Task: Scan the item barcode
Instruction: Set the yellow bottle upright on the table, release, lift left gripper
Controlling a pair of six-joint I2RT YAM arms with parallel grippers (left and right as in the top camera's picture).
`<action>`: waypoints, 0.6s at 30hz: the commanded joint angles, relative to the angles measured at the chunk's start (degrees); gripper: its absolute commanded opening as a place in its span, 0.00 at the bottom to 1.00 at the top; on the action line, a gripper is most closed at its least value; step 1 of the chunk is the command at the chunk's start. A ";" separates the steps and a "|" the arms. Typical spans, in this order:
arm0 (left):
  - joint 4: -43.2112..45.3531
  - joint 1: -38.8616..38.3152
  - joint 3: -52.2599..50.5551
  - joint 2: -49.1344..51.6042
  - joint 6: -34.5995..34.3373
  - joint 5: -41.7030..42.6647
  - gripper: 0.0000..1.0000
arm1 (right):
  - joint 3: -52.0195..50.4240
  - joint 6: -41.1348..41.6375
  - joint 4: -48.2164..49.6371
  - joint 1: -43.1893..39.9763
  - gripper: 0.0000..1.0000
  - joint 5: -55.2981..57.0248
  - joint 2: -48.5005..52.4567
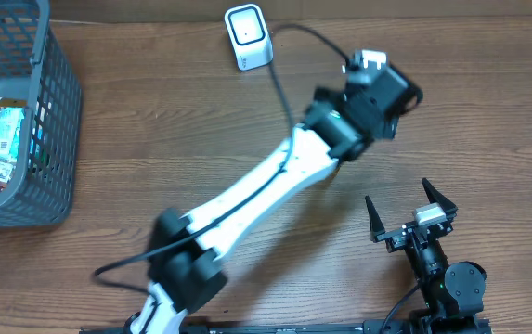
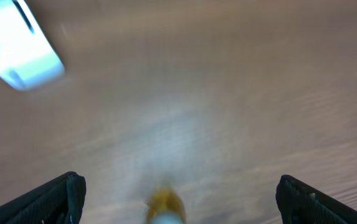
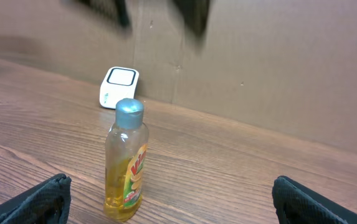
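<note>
The item is a small bottle of yellow liquid with a blue cap and a red-lettered label. It stands upright on the wooden table, free of any grip. My left gripper hangs open above it, with the blurred bottle top low between its wide-spread fingers. In the overhead view the left wrist hides the bottle. The white scanner stands at the table's far edge, behind the bottle. My right gripper rests open near the front right, facing the bottle, with nothing between its fingers.
A grey plastic basket holding several packaged items stands at the left edge. The left arm's black cable runs across the table near the scanner. A brown cardboard wall backs the table.
</note>
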 commanded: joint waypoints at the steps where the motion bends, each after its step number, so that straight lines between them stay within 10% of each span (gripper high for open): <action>1: -0.37 4.33 3.08 -8.50 6.71 -0.46 1.00 | -0.61 -0.02 0.24 -0.07 1.00 -0.09 -0.57; 18: -11.67 40.35 3.08 -20.17 19.89 -0.74 1.00 | -0.61 -0.02 0.24 -0.07 1.00 -0.09 -0.57</action>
